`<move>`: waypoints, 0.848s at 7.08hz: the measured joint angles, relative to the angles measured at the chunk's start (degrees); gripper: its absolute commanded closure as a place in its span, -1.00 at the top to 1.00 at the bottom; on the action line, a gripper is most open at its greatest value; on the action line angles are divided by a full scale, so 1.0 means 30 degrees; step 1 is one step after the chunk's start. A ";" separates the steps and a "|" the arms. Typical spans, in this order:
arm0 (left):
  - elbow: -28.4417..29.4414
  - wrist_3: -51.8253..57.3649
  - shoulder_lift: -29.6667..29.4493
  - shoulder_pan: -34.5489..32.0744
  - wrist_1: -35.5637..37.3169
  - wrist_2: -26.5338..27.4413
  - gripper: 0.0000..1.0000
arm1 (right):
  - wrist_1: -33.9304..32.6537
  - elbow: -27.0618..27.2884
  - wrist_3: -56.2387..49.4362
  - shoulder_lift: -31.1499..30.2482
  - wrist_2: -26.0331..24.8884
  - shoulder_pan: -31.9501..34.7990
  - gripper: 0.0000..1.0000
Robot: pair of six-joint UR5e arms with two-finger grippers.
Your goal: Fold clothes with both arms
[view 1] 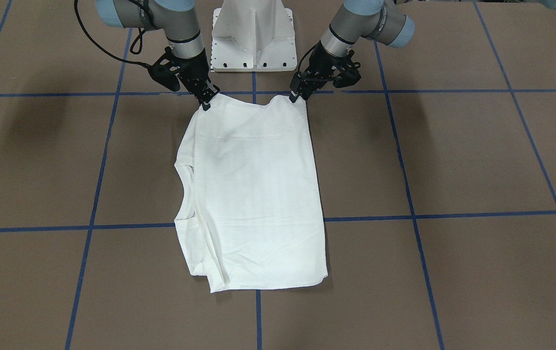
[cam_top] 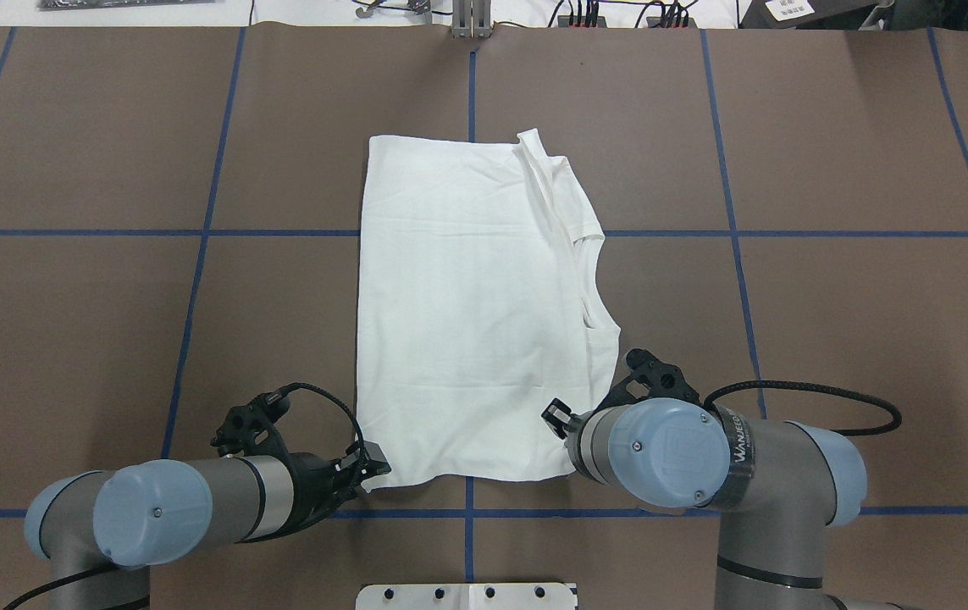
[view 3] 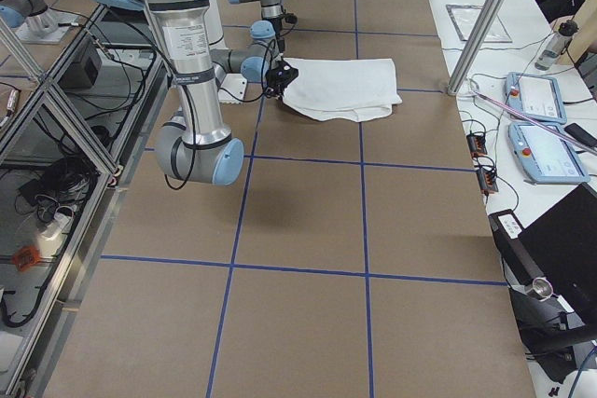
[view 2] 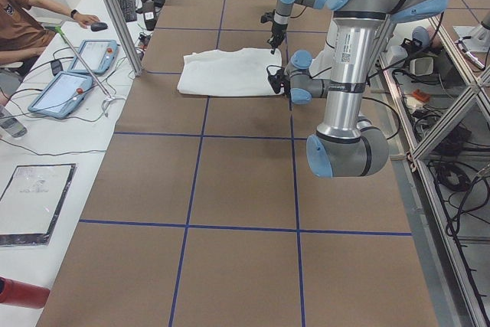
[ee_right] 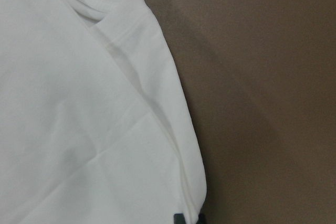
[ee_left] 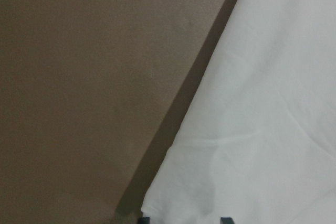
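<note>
The shirt (view 1: pixel 253 194) lies folded into a long rectangle in the middle of the desk (view 1: pixel 477 155), one short edge toward the robot's base (view 1: pixel 253 39). Your right tool (view 1: pixel 208 102) is clenched on a corner of that edge and your left tool is still part open at the other, both corners slightly raised. Brown desk surface stretches wide to either side and past the far edge.

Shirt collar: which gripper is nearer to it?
Right. The right gripper holds the shirt's near corner on the collar's side; the left gripper is still part open at the opposite near corner.
</note>
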 measured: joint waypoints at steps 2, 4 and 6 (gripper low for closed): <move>-0.0034 -0.0169 -0.0283 0.0064 0.0600 0.0001 -1.00 | 0.0000 0.0072 0.0000 -0.0011 -0.0020 -0.0012 -1.00; -0.0155 -0.0481 -0.0246 0.0051 0.0673 -0.0033 -1.00 | 0.0000 0.0118 0.0000 -0.0036 -0.0023 -0.0017 -1.00; -0.1301 -0.0499 0.0240 0.0160 0.0830 -0.0080 -1.00 | 0.0000 0.0276 0.0006 -0.0071 -0.0018 -0.0041 -1.00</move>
